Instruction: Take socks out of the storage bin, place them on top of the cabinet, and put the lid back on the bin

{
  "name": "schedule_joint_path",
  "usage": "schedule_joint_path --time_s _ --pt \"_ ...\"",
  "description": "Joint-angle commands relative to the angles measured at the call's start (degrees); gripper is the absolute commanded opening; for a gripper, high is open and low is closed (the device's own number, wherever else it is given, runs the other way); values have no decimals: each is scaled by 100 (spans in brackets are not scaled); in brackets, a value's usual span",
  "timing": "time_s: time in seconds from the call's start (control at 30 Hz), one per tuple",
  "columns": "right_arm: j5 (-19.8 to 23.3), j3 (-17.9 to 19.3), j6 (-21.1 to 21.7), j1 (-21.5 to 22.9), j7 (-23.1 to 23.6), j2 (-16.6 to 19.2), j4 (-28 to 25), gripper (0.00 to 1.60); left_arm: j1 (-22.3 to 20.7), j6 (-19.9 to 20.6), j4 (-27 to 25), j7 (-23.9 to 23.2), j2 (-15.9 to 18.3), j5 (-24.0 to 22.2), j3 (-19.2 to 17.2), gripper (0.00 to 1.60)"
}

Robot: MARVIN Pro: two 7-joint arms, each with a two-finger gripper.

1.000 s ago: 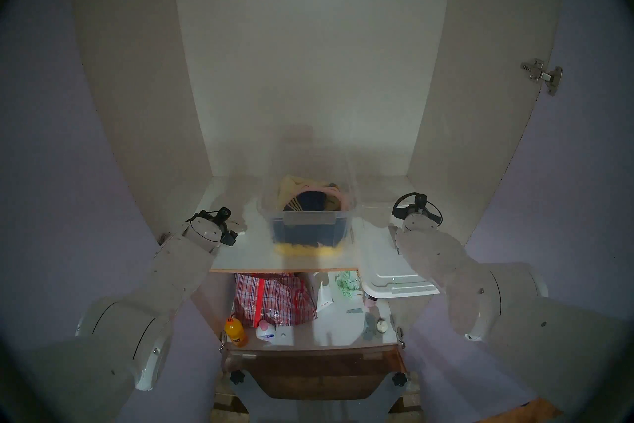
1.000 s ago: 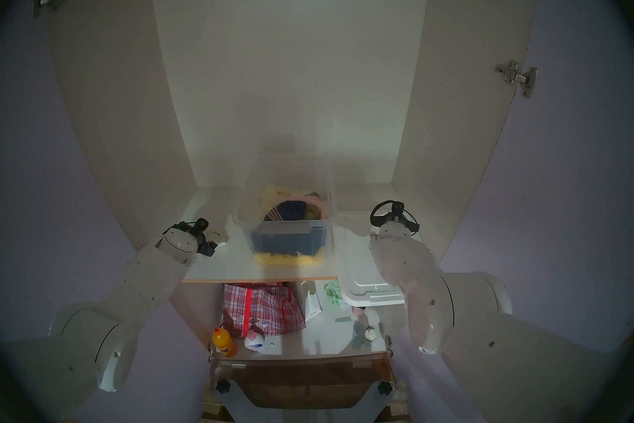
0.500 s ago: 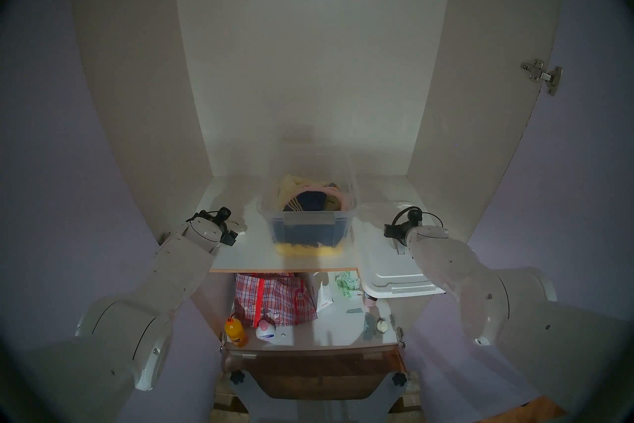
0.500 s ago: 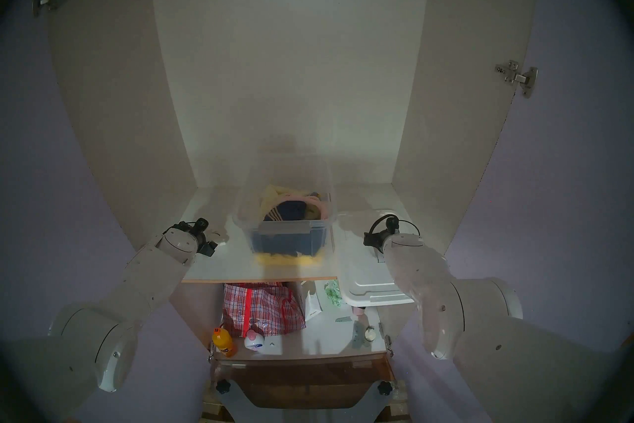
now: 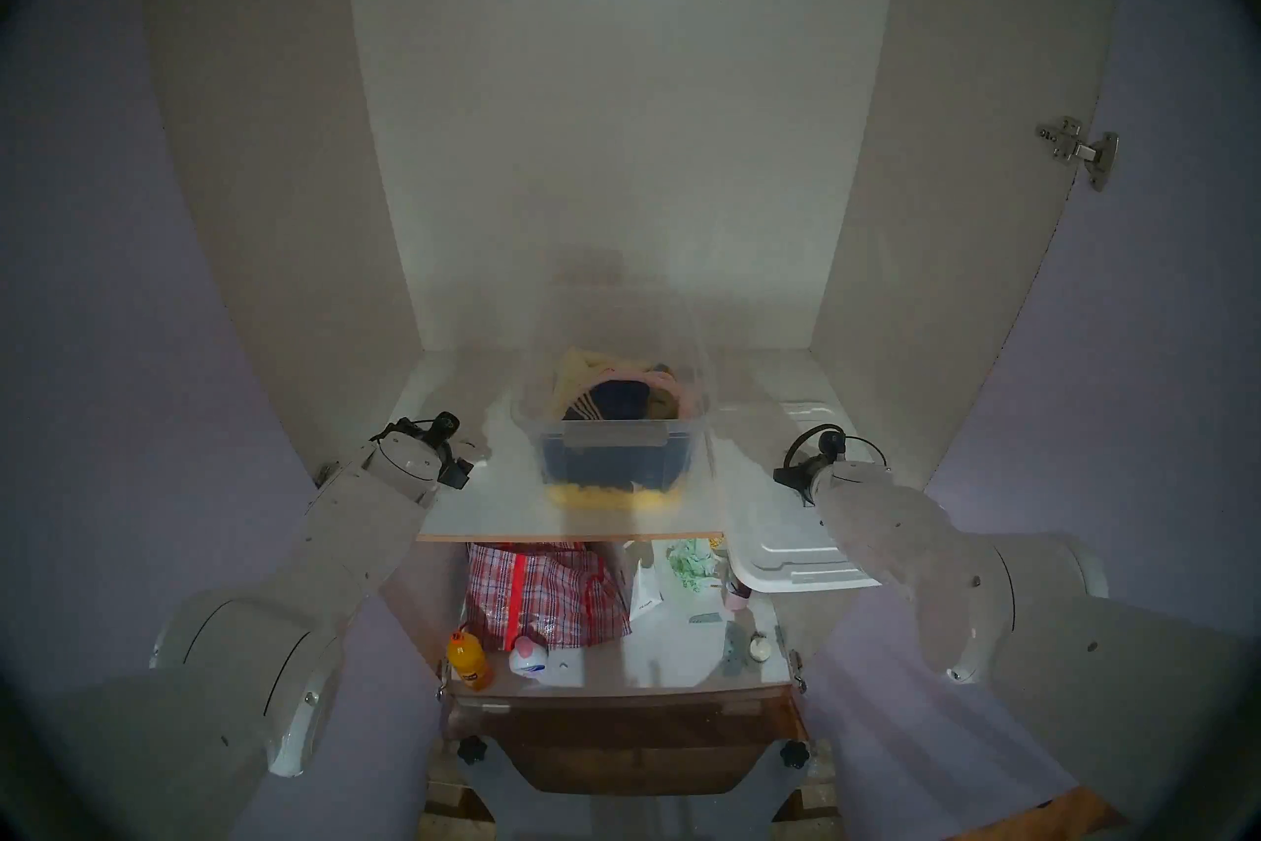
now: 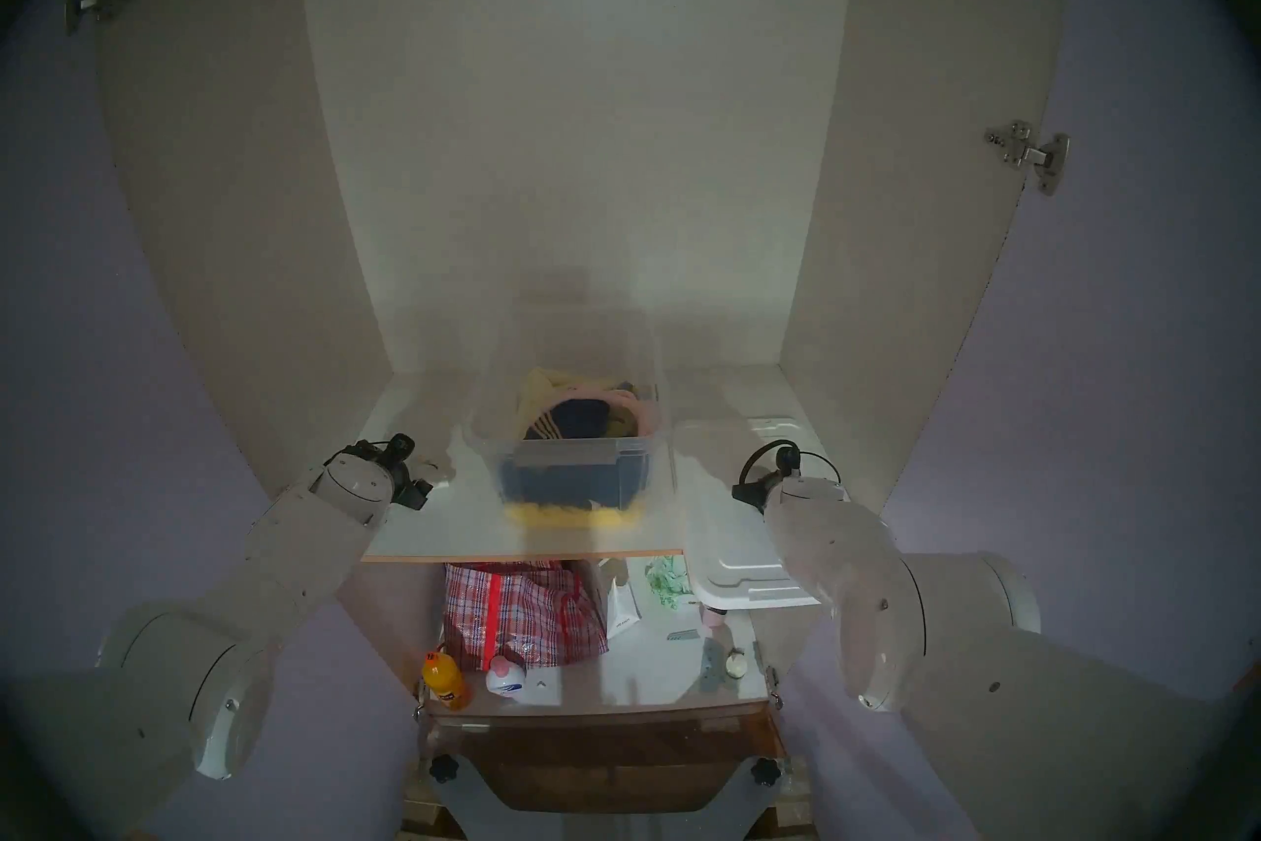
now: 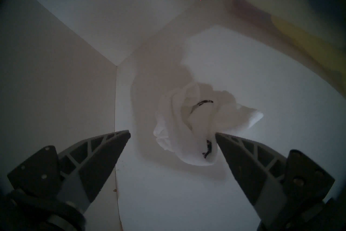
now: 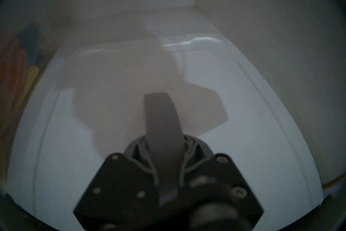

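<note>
Socks (image 7: 192, 125): one bundle; one lidless bin (image 5: 614, 450); one lid (image 5: 785, 536).

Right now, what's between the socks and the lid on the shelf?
The open storage bin stands between them in the head view: socks left of it by the left gripper, lid on its right.

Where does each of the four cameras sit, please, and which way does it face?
Head stereo left: on the head, looking down into the cabinet at the storage bin; both arms show.
Head stereo right: the same scene, shifted sideways.
Left wrist: behind the open left tool, facing the socks on the shelf.
Right wrist: behind the right tool, nearly shut over the lid.
Shared: head and right wrist views both show the lid.
</note>
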Motion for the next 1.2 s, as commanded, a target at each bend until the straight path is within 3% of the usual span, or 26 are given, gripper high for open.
schedule_joint_path --time_s 0.0,0.6,1.0,1.17 --pt "-55 -20 -553 134 -557 -39 -224 0 -172 -46 -119 -5 11 7 -6 160" --pt "91 277 -1204 716 -2054 -356 -859 0 -174 -44 -109 4 8 5 -7 160" --pt "14 146 -1100 1089 -2501 -967 -1112 0 -175 -44 -107 5 7 5 -7 160" --pt "150 305 -699 1420 -2742 -1138 -1031 0 -175 -45 -107 3 8 5 -6 160"
